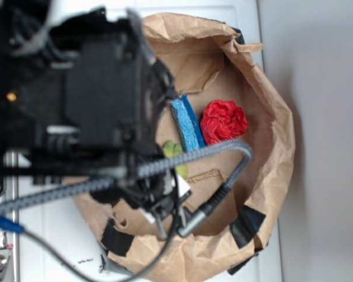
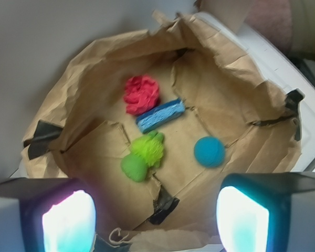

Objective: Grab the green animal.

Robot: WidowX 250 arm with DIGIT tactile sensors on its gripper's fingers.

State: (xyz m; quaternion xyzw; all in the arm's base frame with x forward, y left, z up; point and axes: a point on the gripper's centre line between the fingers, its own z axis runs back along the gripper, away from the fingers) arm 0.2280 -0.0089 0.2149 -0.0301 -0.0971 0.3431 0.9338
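Observation:
The green animal (image 2: 143, 156) lies on the floor of the brown paper bag (image 2: 236, 79), fuzzy yellow-green body with a smooth darker-green head toward the bottom left. In the exterior view only a sliver of the green animal (image 1: 174, 151) shows beside the arm. My gripper (image 2: 155, 220) is open and empty, high above the bag, its two glowing pads (image 2: 68, 223) wide apart at the bottom of the wrist view. The animal lies ahead of the gap, slightly left of centre. In the exterior view the black arm hides the fingers.
A ruffled red cloth lump (image 2: 142, 94), a blue block (image 2: 160, 115) and a fuzzy blue ball (image 2: 209, 151) lie in the bag near the animal. The bag's crumpled walls rise all round, with black tape patches (image 2: 165, 205). A braided cable (image 1: 182, 158) crosses the bag.

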